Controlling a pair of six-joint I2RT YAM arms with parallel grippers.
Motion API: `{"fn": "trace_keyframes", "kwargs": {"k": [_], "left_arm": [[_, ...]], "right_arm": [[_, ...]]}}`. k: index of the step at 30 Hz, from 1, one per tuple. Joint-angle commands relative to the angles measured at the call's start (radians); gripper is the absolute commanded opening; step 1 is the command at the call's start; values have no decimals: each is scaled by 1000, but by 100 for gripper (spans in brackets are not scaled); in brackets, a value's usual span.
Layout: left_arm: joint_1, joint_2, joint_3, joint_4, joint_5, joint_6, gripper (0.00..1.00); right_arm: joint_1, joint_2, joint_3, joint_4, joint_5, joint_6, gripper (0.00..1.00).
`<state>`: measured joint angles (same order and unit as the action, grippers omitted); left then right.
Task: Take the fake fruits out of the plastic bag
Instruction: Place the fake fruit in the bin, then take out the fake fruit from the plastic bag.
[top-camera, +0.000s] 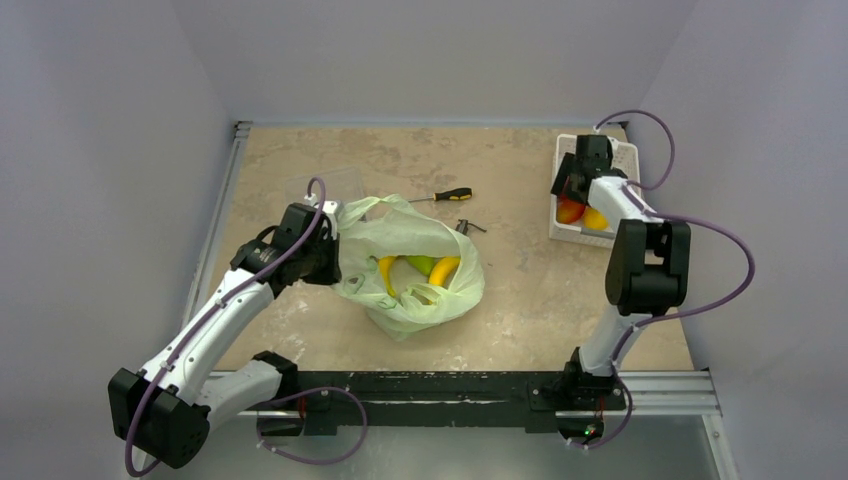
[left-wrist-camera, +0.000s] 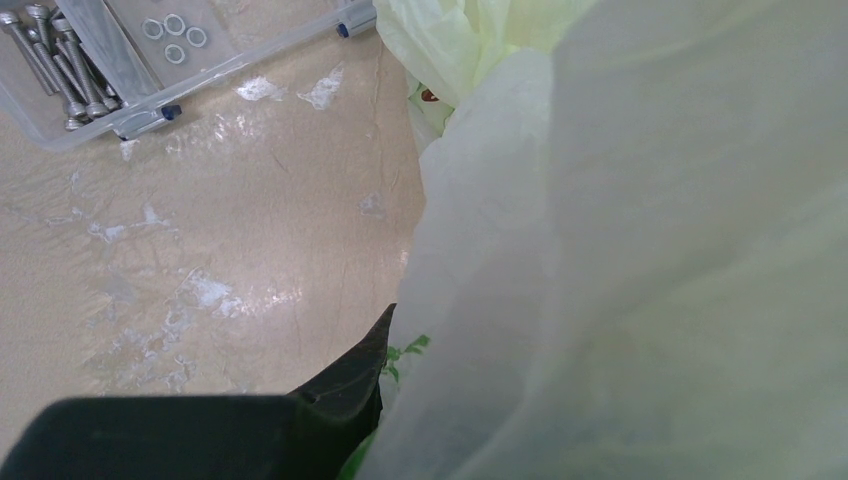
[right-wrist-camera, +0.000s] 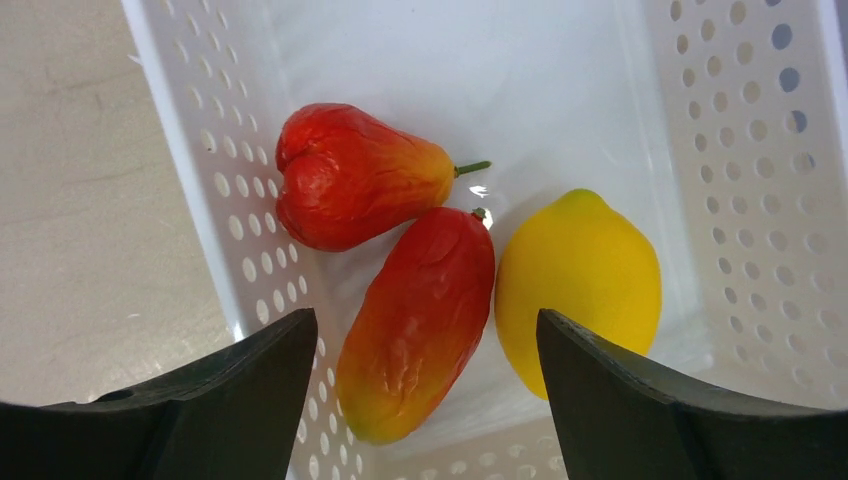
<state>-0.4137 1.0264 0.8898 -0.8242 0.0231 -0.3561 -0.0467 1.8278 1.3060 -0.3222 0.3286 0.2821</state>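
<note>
Right fingers (right-wrist-camera: 240, 400) spread over fake fruits (right-wrist-camera: 415, 320), left fingers (left-wrist-camera: 340, 390) unreadable (plastic bag (top-camera: 400, 215) covers) — beige table (top-camera: 520, 290), grey walls (top-camera: 430, 60)

Plastic bag (top-camera: 410, 265) sits mid-tabletop (top-camera: 530, 310), mouth gaping upward; left end effector (top-camera: 325, 255) crowds its left rim. Wide bare lane between bag and basket (right-wrist-camera: 720, 120). Screwdriver (top-camera: 445, 195) and small dark piece (top-camera: 468, 226) lie just behind bag; clear parts box (left-wrist-camera: 100, 90) far left. Three fake fruits (right-wrist-camera: 355, 190) fill basket's near end under the spread right end effector (right-wrist-camera: 425, 320).
</note>
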Motion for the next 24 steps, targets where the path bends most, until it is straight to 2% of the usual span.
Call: {"fn": "trace_keyframes", "kwargs": {"k": [1,8,16,24], "left_arm": [[-5,-14,24,16,17,0,0],[-5,-22,23,14,20,0,0],[-5,-15,33,13,14,3,0],[-29,12,75,-42,-19,24,0]], "right_arm": [[4,-123,-19,51,-15,-2,80],[26,-272,-88,110,-101,-18,81],[302,-389,-185,106,-136,-82,79],[429,-648,-432,163,-452,-75,74]]}}
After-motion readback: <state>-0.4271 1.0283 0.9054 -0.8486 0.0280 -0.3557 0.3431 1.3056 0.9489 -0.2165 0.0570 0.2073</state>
